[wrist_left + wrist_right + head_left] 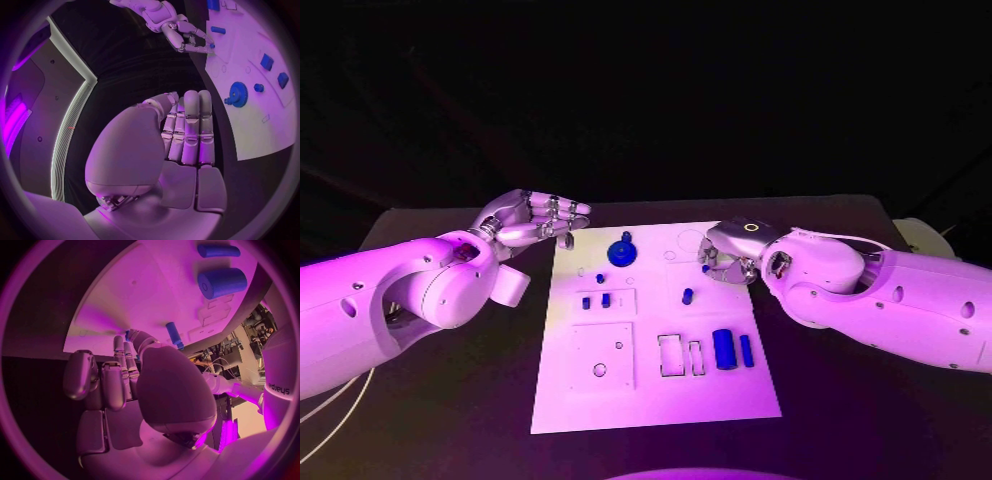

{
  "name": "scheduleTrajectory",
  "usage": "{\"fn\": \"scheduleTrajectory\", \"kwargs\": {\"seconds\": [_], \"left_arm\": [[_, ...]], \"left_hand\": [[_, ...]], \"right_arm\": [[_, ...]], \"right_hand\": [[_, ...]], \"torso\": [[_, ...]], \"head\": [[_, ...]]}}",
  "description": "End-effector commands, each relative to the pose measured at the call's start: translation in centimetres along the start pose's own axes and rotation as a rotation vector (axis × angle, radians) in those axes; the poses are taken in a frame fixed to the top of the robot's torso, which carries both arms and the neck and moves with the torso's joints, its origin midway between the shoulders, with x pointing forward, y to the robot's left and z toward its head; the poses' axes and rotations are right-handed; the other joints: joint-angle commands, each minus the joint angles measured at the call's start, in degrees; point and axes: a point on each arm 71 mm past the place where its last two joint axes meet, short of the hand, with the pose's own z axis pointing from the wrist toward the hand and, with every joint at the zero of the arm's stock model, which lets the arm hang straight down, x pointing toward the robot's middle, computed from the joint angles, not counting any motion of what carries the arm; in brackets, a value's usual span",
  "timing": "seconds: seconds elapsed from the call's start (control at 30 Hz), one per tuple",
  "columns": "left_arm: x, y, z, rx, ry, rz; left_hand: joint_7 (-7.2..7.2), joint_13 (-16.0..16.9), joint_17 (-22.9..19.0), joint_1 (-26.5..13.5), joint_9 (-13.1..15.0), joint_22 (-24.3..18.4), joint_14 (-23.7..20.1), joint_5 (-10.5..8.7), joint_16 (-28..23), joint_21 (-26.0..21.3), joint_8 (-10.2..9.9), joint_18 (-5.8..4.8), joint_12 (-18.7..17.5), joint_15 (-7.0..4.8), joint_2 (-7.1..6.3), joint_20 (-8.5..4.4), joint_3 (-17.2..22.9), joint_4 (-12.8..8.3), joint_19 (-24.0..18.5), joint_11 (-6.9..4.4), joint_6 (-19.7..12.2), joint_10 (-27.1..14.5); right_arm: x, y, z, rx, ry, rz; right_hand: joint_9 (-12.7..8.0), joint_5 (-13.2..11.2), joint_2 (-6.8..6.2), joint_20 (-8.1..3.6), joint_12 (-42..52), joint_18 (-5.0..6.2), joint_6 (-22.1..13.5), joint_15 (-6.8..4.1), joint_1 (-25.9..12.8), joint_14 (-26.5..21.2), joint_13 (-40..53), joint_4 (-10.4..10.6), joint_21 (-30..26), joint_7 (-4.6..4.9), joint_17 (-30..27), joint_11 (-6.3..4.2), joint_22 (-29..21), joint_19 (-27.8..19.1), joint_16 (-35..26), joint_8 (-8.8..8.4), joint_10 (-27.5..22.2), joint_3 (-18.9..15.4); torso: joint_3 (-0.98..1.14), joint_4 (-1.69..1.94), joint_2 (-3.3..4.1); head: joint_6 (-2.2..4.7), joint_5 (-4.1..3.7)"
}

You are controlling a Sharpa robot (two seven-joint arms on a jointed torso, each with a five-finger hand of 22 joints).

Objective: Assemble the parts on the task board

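The white task board [653, 400] lies in the middle of the table. A blue gear [622, 250] sits near its far edge, also seen as the gear [237, 93]. A thick blue cylinder [724, 347] and a thinner one [746, 349] lie at the right, with a small peg [687, 295] further in. My left hand [531, 220] hovers at the board's far left corner, fingers curled together with nothing in them [187, 130]. My right hand [733, 250] is low over the far right part, fingers curled, reaching for a small blue part [130, 333] at its fingertips.
Small blue pieces [596, 299] stand in the board's left recesses. Rectangular slots [682, 355] and a square plate with holes [600, 355] mark the near half. Black table surrounds the board on every side.
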Motion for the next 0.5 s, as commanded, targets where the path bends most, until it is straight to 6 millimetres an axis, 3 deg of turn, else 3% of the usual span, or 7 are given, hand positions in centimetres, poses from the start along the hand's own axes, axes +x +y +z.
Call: {"fn": "scheduleTrajectory", "kwargs": {"seconds": [0.03, 0.5], "left_arm": [[0.16, -0.25, -0.01, 0.021, 0.004, -0.028], [0.19, -0.19, -0.03, 0.011, 0.005, -0.029]], "left_hand": [[0.06, 0.1, -0.1, -0.3, -0.1, -0.1, -0.4, -0.09, -0.2, -0.3, 0.3, 0.35, 0.3, 0.01, 0.14, 0.06, -0.5, 0.0, -0.4, -0.12, -0.3, -0.4], [0.12, 0.1, -0.2, -0.2, -0.1, -0.2, -0.5, -0.08, -0.5, -0.5, 0.4, 0.35, 0.5, 0.02, 0.27, 0.07, -0.6, -0.2, -0.4, -0.08, -0.4, -0.6]], "right_arm": [[0.35, -0.04, 0.04, 0.009, 0.031, -0.037], [0.91, 0.47, 0.32, 0.003, 0.053, -0.039]], "right_hand": [[0.1, 0.0, -0.05, -0.08, -0.2, -1.15, 0.8, -0.06, 0.5, 2.8, -0.2, -0.1, 0.4, -0.06, 0.1, -0.07, 1.7, 0.4, 0.3, -0.07, 0.6, 0.6], [0.4, -0.3, 0.3, -0.5, -0.1, -1.51, 2.9, -0.59, 0.4, 2.9, -0.8, -1.2, 2.2, -0.74, 0.6, -0.77, 3.2, 1.2, 0.7, 0.5, 3.0, 2.6]], "torso": [[0.03, -0.01, -0.04], [0.09, -0.06, -0.04]], "head": [[-0.17, -0.03], [-0.32, 0.19]]}}
